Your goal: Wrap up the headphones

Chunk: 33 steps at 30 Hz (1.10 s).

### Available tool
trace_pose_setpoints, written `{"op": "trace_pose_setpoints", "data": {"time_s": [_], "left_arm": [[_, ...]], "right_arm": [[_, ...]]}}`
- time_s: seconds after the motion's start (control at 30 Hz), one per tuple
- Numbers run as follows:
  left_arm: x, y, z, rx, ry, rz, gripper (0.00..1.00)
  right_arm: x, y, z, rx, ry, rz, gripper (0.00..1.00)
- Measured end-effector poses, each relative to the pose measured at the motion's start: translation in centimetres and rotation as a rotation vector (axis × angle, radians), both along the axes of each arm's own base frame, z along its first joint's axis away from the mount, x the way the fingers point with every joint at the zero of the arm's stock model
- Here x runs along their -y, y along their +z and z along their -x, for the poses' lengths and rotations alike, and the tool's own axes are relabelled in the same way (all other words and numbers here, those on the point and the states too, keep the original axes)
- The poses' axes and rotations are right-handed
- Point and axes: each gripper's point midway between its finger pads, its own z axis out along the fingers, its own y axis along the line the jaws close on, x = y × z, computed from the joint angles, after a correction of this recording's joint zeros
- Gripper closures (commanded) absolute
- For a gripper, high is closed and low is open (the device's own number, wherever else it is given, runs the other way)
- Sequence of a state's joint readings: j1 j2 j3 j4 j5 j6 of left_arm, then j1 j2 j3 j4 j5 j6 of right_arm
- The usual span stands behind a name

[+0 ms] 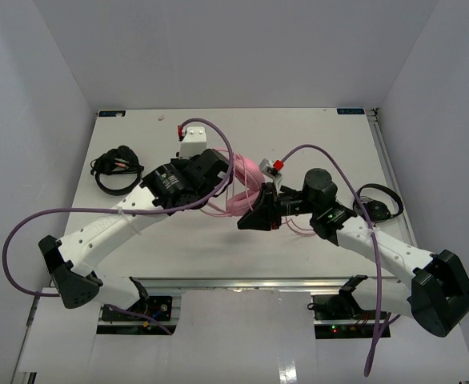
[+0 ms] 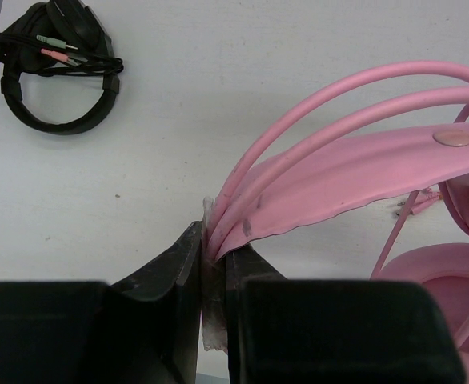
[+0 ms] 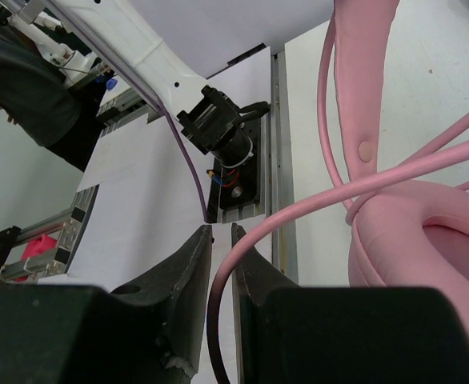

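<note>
The pink headphones (image 1: 247, 171) hang above the table's middle between my two grippers. My left gripper (image 1: 223, 179) is shut on the lower end of the pink headband (image 2: 362, 168), pinched between the jaws (image 2: 216, 240). One ear cup (image 2: 442, 280) shows at the right of that view. My right gripper (image 1: 249, 222) is just in front of the headphones. Its jaws (image 3: 221, 230) are nearly together with the thin pink cable (image 3: 298, 210) running between them, up towards the ear cup (image 3: 426, 256). Loose cable loops (image 1: 218, 210) lie on the table.
A black headset (image 1: 114, 170) lies at the left, also in the left wrist view (image 2: 58, 64). Another black headset (image 1: 377, 205) lies at the right beside my right arm. A white camera mount sits on the left gripper. The table's near edge rail (image 3: 276, 160) is close.
</note>
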State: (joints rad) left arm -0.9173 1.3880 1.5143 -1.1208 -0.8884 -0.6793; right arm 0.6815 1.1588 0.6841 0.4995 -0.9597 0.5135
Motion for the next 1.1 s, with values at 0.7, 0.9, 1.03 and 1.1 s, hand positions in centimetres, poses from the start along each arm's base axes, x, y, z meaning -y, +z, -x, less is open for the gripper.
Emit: {"op": "trace_pose_setpoints", "data": {"time_s": [0.7,0.9,1.03,1.1], "left_arm": [[-2.2,2.4,1.2,0.136,0.101,0.230,1.00],[-2.5,2.2,1.4,0.155,0.121,0.283,1.00],[-2.3,1.7,1.4,0.153,0.132,0.294,1.00],[-2.3,1.7,1.3,0.152,0.132,0.300,1.00]], "right_arm": [[-4.4,-2.2,2.1,0.032,-0.074,0.063,0.92],[-5.3,-2.7,1.3,0.057,-0.177,0.097,0.92],[-6.2,-2.1,1.7,0.084,-0.201,0.092,0.92],[-6.7,-1.8,1.9,0.097,-0.208,0.091,0.92]]}}
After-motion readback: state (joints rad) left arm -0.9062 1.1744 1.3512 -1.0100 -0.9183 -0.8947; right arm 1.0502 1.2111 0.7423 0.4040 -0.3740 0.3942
